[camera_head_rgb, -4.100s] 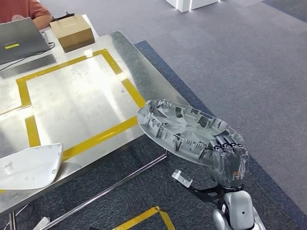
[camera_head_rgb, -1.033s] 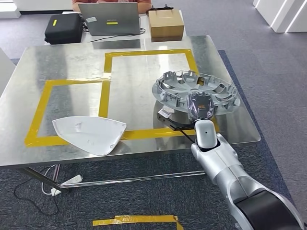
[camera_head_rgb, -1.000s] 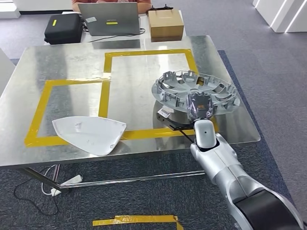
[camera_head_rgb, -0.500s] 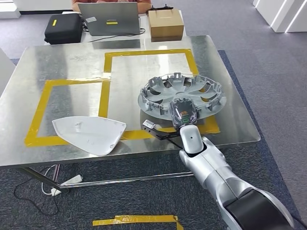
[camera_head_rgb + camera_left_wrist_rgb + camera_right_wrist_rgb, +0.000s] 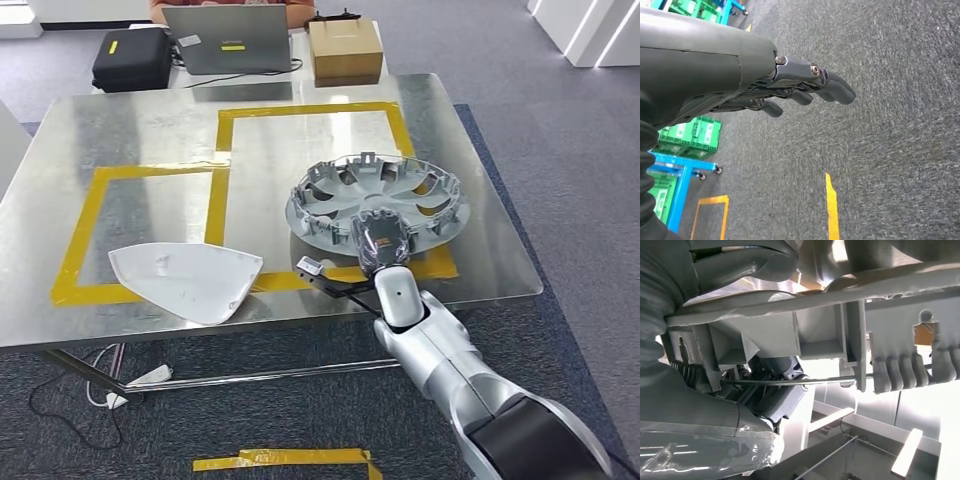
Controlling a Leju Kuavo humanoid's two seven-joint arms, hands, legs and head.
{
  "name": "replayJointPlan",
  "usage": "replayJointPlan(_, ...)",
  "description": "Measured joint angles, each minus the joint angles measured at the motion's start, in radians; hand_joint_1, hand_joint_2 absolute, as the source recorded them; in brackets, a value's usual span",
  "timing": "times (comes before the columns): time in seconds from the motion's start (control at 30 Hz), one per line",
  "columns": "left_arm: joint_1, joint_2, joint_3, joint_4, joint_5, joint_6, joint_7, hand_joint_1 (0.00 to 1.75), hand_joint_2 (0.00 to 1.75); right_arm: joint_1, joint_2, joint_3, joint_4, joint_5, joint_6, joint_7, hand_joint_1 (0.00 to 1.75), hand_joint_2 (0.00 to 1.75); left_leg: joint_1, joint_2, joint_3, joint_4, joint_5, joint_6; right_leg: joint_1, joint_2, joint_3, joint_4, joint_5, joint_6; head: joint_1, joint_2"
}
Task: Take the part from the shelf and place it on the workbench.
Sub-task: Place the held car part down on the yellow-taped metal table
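Right hand (image 5: 382,242) grips the near rim of the round grey plastic wheel cover (image 5: 377,198), fingers curled over the edge; silver arm comes in from the tabletop's front-right. Right wrist view: the hand's fingers (image 5: 768,390) sit under the cover's ribbed inner rim (image 5: 851,325), thumb on the other side, rim clamped between them. Cover is inner side up, roughly level, inside the right yellow tape square (image 5: 317,110) toward the front-right part of the metal workbench tabletop (image 5: 136,120). Can't tell whether it's resting on the surface or just above it. Its near edge overlaps the front strip of that tape square.

Left hand (image 5: 806,90) hangs over grey carpet floor (image 5: 885,125), fingers extended and slightly apart, holding nothing.

White curved plastic panel (image 5: 185,280) lies near the front-left edge, across the front strip of the left tape square, well apart from the cover. At the far edge: black case (image 5: 132,58) toward the left, open grey laptop (image 5: 226,40) at centre, brown cardboard box (image 5: 343,48) right of it. A person in an orange sleeve (image 5: 158,8) sits behind the laptop.
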Motion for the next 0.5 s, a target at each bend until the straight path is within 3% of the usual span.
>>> replayJointPlan(0.13,0.000,0.001,-0.009,0.000,-0.013,0.010,0.010,0.00,1.75,0.001,-0.004,0.000,0.011,0.000,-0.014,-0.003,1.75,1.75,0.000,0.000,0.000,0.000,0.000,0.000,0.000,0.000,0.000,0.000,0.000,0.000,0.000,0.000)
replayJointPlan(0.27,0.001,0.002,-0.015,0.000,-0.023,0.024,0.017,0.00,1.75,0.007,-0.009,0.005,0.019,0.000,-0.038,-0.017,0.00,0.00,0.000,0.000,0.000,0.000,0.000,0.000,0.000,0.000,0.000,0.000,0.000,0.000,0.000,0.000)
replayJointPlan(0.47,0.002,0.006,-0.029,0.000,-0.034,0.042,0.029,0.00,1.75,0.016,-0.011,0.018,0.026,-0.001,-0.069,-0.023,0.00,0.00,0.000,0.000,0.000,0.000,0.000,0.000,0.000,0.000,0.000,0.000,0.000,0.000,0.000,0.000)
replayJointPlan(0.5,0.002,0.006,-0.030,0.000,-0.034,0.044,0.032,0.00,1.31,0.016,-0.011,0.019,0.026,-0.001,-0.069,-0.024,0.00,0.00,0.000,0.000,0.000,0.000,0.000,0.000,0.000,0.000,0.000,0.000,0.000,0.000,0.000,0.000)
